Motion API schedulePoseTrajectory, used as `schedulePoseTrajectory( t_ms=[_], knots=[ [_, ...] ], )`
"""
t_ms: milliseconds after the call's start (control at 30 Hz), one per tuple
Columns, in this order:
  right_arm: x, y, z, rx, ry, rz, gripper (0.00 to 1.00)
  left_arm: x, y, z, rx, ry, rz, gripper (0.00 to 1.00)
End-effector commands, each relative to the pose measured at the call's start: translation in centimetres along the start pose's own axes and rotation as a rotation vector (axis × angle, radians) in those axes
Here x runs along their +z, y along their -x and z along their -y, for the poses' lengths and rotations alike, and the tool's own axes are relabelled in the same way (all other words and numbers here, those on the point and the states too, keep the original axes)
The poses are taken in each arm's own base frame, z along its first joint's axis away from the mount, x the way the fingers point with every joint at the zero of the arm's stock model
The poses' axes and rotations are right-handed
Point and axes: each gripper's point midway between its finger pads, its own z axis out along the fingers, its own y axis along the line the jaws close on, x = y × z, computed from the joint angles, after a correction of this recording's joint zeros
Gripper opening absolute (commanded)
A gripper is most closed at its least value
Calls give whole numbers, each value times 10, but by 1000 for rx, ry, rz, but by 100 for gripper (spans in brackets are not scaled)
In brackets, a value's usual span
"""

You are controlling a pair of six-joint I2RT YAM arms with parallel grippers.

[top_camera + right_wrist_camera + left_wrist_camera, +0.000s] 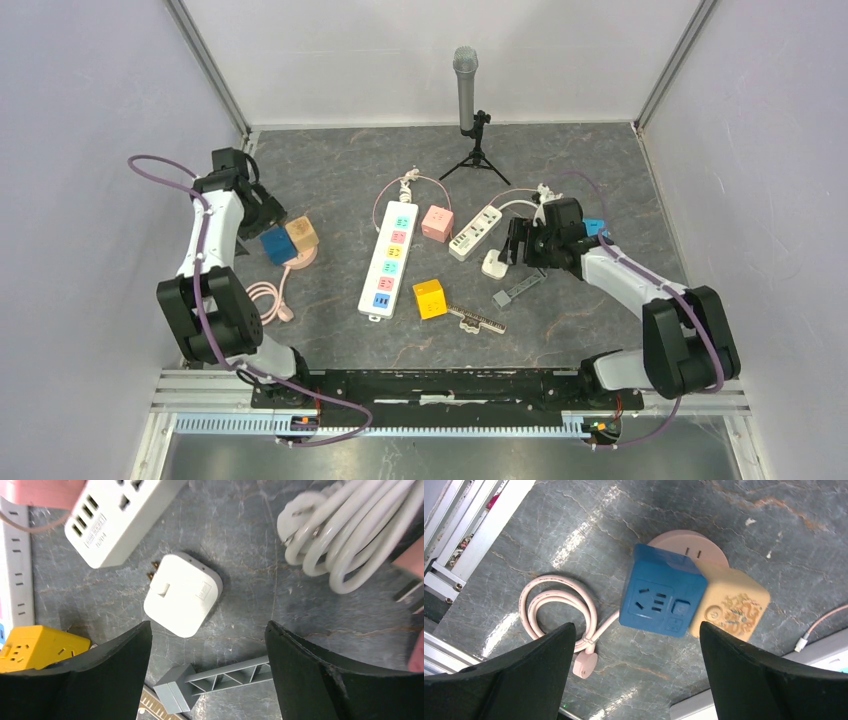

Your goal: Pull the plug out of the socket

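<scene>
A white square plug (182, 594) lies loose on the table with its prongs pointing toward the white USB power strip (120, 515), a small gap between them. In the top view the plug (493, 263) sits just below the strip (475, 232). My right gripper (208, 625) is open and empty, hovering just above the plug (517, 245). My left gripper (636, 630) is open and empty at the far left (262, 213), above a blue cube socket (664, 597) and a tan cube (731, 602) that sit on a round pink socket (696, 542).
A long white strip with coloured sockets (388, 260), a pink cube (437, 222), a yellow cube (430, 298), a grey bar (220, 680) and a ruler (478, 320) lie mid-table. A coiled white cable (345, 535) is right of the plug. A microphone on a tripod (467, 90) stands at the back.
</scene>
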Motion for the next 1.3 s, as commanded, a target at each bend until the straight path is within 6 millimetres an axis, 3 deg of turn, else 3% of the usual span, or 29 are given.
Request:
schedulePoseTrajectory(
  t_ms=[0,100,300,433,633,900,1067,1267],
  knots=[
    [-22,50,-11,-48,-7,151,86,15,10,6,-83,-27,-7,100],
    [-29,62,-25,-65,46,179,82,26,1,23,-85,-109,-51,98],
    [-46,80,-45,-80,120,237,77,30,-15,52,-76,-267,-139,85],
    [-56,90,-62,-97,199,281,71,31,-25,53,-44,-298,-161,69],
    [-62,96,-103,-197,313,344,67,33,-46,56,-15,-353,-209,61],
    [-56,84,-210,-458,515,385,70,34,-78,54,-5,-402,-264,56],
    [-31,88,-275,-556,582,398,76,34,-90,49,11,-403,-273,55],
    [21,103,-337,-499,608,400,74,28,-86,48,7,-406,-243,56]
  ],
)
